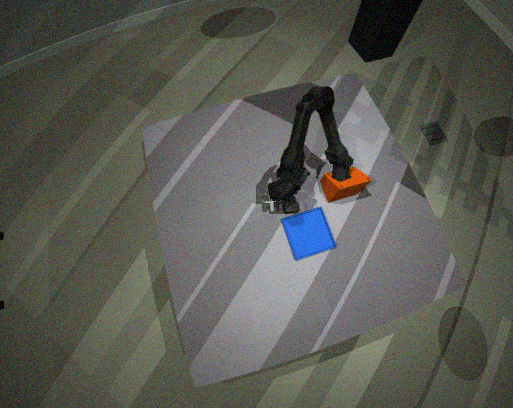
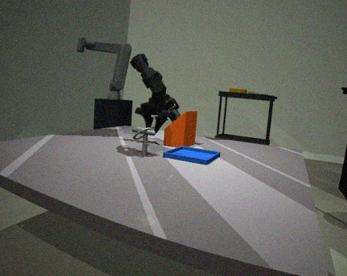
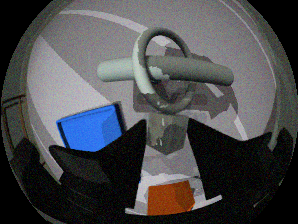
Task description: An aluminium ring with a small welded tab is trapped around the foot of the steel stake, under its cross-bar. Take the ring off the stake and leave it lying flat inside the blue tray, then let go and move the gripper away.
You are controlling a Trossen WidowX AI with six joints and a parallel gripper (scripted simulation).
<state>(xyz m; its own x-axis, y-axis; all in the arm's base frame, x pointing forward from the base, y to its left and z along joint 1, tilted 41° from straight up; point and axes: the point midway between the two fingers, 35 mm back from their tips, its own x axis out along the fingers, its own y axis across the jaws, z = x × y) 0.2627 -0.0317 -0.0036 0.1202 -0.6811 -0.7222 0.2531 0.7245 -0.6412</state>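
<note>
The steel stake (image 1: 271, 206) (image 2: 145, 146) stands upright with its cross-bar (image 3: 210, 71) on top. The aluminium ring (image 3: 140, 75) (image 2: 134, 136) is up at cross-bar height and steeply tilted in the wrist view. It loops around the bar, its left side passing over the bar and its right side behind it. My gripper (image 3: 166, 123) (image 2: 152, 129) is open and not holding the ring or its welded tab (image 3: 167, 135). The blue tray (image 1: 309, 234) (image 2: 192, 155) (image 3: 90, 127) lies close to the stake and looks empty. The ring's contact with the bar is unclear.
An orange wedge-shaped block (image 1: 346, 187) (image 2: 180, 132) (image 3: 170, 197) stands by the arm's base, behind the tray in the exterior view. Another grey arm (image 2: 121, 64) and a black-framed stand (image 2: 270, 118) are in the background.
</note>
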